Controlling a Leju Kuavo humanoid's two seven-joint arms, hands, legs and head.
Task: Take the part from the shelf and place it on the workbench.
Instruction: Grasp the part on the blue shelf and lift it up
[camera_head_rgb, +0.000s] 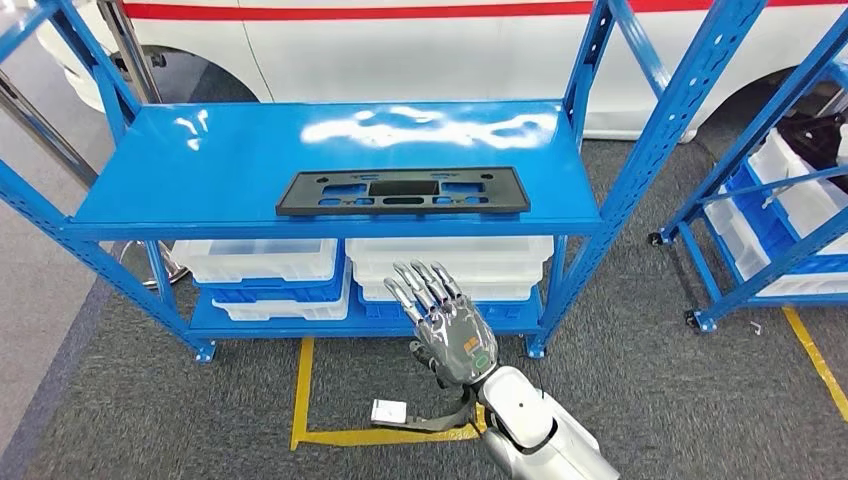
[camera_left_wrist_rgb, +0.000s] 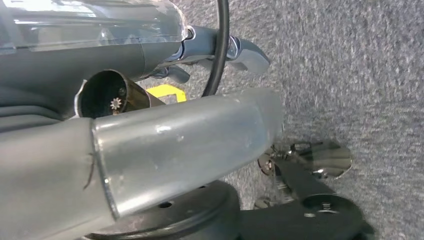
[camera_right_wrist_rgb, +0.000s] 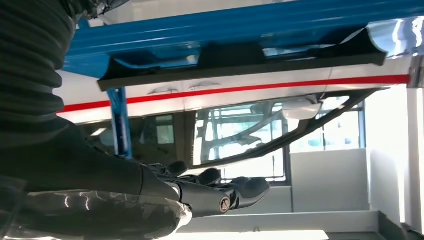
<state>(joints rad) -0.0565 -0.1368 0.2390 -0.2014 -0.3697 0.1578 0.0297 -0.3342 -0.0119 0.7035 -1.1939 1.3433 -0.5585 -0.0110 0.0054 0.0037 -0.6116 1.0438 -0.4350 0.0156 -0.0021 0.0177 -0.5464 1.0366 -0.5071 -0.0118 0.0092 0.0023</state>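
The part (camera_head_rgb: 402, 191), a flat black rectangular plate with several cut-out slots, lies lengthwise on the top deck of the blue shelf (camera_head_rgb: 150, 170), close to the deck's front edge and roughly midway between the uprights. In the right wrist view the same part (camera_right_wrist_rgb: 240, 62) appears edge-on against the blue deck. Below the part, on the lower level of the shelf, stand white bins (camera_head_rgb: 262, 260) side by side, with blue trays (camera_head_rgb: 275, 293) under them. In front of the shelf, yellow floor tape (camera_head_rgb: 305, 400) marks a rectangle on the grey carpet. The right hand (camera_head_rgb: 447, 320) is raised in front of the shelf, below the part and well apart from it, fingers extended and spread, grasping nothing. To the right of the shelf stands a second blue rack (camera_head_rgb: 760, 180) holding white bins. Behind the shelf runs a white vehicle body (camera_head_rgb: 420, 50) with a red stripe. The left wrist view looks down at carpet and does not show the left hand clearly; its state cannot be told.
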